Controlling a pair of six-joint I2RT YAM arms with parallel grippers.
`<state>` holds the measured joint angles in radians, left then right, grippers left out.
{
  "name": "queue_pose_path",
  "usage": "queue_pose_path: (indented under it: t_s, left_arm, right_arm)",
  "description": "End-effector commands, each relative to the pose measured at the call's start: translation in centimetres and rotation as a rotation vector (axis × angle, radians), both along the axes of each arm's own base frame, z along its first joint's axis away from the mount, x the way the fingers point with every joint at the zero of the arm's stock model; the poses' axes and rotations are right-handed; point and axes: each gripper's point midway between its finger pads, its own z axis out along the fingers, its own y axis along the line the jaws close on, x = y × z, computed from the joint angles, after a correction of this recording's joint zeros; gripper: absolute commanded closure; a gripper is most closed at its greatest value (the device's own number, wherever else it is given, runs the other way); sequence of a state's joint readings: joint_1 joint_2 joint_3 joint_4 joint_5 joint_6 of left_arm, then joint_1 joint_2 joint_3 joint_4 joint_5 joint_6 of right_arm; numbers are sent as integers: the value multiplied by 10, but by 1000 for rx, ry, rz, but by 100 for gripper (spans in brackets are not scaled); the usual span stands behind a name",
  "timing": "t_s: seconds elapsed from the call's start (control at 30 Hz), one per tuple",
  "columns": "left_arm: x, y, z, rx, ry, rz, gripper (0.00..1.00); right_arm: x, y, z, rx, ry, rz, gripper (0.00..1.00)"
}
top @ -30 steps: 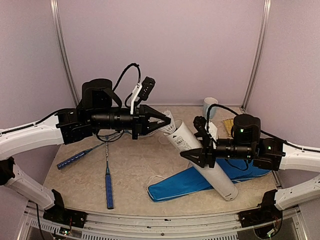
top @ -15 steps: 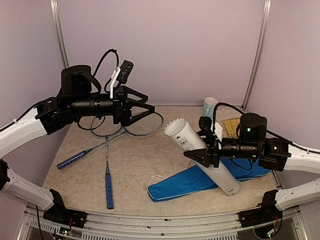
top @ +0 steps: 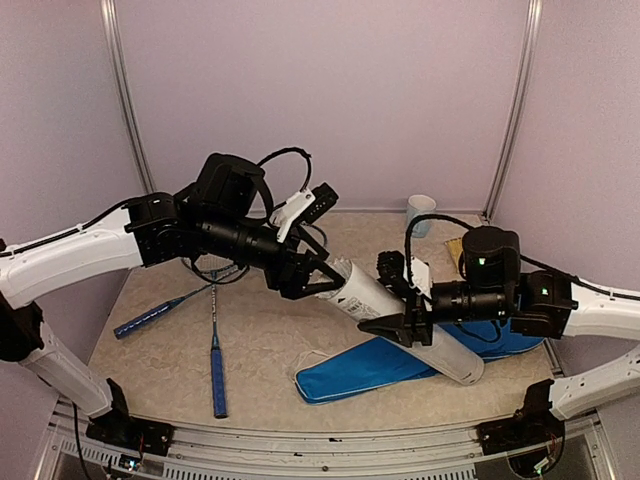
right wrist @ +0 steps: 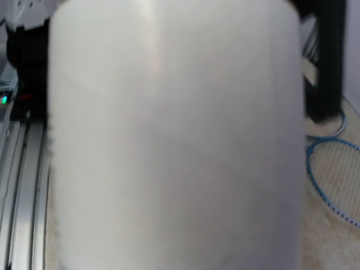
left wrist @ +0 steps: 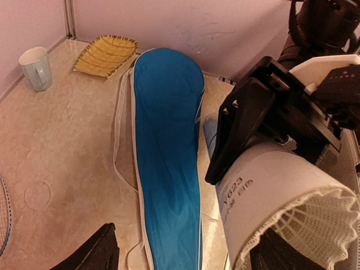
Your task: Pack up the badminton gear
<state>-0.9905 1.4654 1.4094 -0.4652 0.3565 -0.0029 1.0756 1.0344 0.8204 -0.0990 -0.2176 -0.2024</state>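
Top external view showed the left gripper spread open at the mouth of the white tube. The right gripper pinched its middle.

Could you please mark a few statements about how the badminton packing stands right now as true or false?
1. The right claw grips the long white tube. True.
2. The pale blue mug lies tipped over on the blue racket-shaped cover. False: it stands upright by the far wall, apart from the cover.
3. A white feather shuttlecock sits in the tube's open end. True.
4. The two thin blue-handled rackets are inside the cover. False: they lie on the beige table, at the left.
5. The left claw is shut. False: its jaws stand open by the tube's mouth.
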Motion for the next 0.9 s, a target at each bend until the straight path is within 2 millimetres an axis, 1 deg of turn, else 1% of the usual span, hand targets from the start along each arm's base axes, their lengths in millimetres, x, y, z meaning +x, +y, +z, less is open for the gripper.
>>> queue_pose_path:
  t_s: [0.0,0.1,0.17,0.2,0.27,0.33,0.4,0.47,0.5,0.53,0.6,0.7,0.73,0.77,0.8,0.87]
  left_arm:
    - [1,-12,-15,95,-18,7,25]
    - [-6,-28,-27,118,-5,-22,27]
    - [-17,-39,-28,101,8,-70,28]
    - [-22,-43,-27,92,16,-93,31]
    - [-27,-45,-26,73,30,-114,52]
    - [-24,-41,-26,65,41,-109,71]
    - [-20,-34,-23,49,54,-113,86]
    - [-20,-27,-17,22,55,-125,98]
    - [-21,-23,-14,6,54,-131,100]
    - [-22,-19,-9,-12,52,-140,100]
    - [-20,-9,0,-40,37,-147,100]
    - [-9,9,14,-72,23,-113,100]
    - [-6,14,17,-79,21,-105,100]
    - [-5,17,20,-85,20,-100,100]
    - [-4,20,21,-89,17,-98,100]
    - [-4,22,24,-95,15,-95,100]
  right_arm:
    - [-5,9,25,38,-57,20,73]
    - [-6,12,29,50,-66,26,73]
    - [-5,13,31,57,-73,25,73]
    - [-5,14,31,57,-76,24,73]
    - [-4,13,32,57,-81,14,73]
    - [-2,11,29,52,-83,0,73]
    - [1,8,25,41,-84,-20,73]
    - [2,5,22,35,-81,-33,72]
    - [3,4,19,30,-76,-42,71]
    - [4,2,14,21,-72,-54,68]
    - [6,-1,5,3,-56,-72,44]
    - [7,-6,-12,-53,-20,-95,11]
    - [7,-9,-18,-76,-7,-102,5]
    - [7,-10,-23,-97,4,-106,3]
    - [7,-12,-29,-123,17,-110,1]
    - [6,-13,-41,-171,45,-109,0]
